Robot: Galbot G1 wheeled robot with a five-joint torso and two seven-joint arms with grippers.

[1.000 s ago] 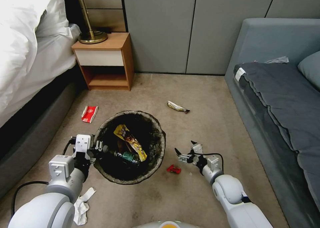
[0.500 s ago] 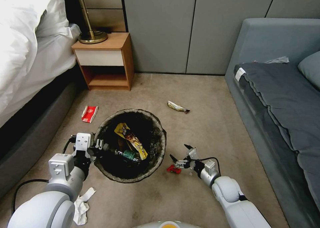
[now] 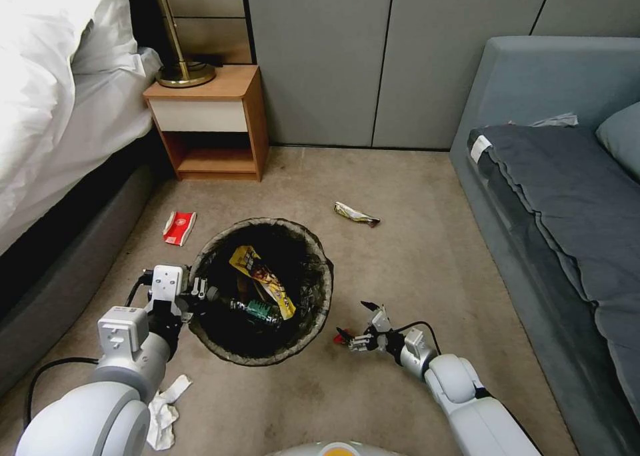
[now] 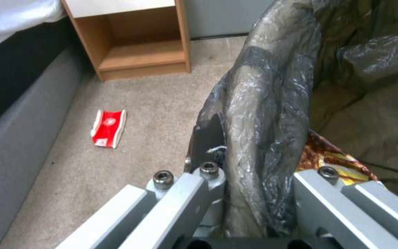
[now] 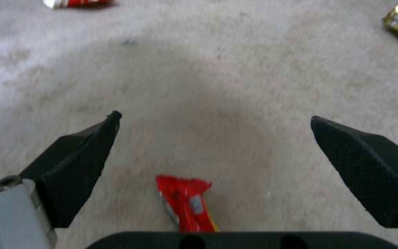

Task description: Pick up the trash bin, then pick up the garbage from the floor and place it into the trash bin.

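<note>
Below, right tool (image 5: 215, 119) spread wide over unreadable red wrapper (image 5: 186, 202).

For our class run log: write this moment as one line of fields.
left gripper: shut on trash bin rim | right gripper: open, low over red wrapper on carpet | in bin: yellow wrapper, bottle

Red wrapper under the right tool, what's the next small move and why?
Probably lower the right tool a little and close. Its fingers stand open on either side of the red wrapper lying on the carpet, while the left tool holds the bin rim.
</note>
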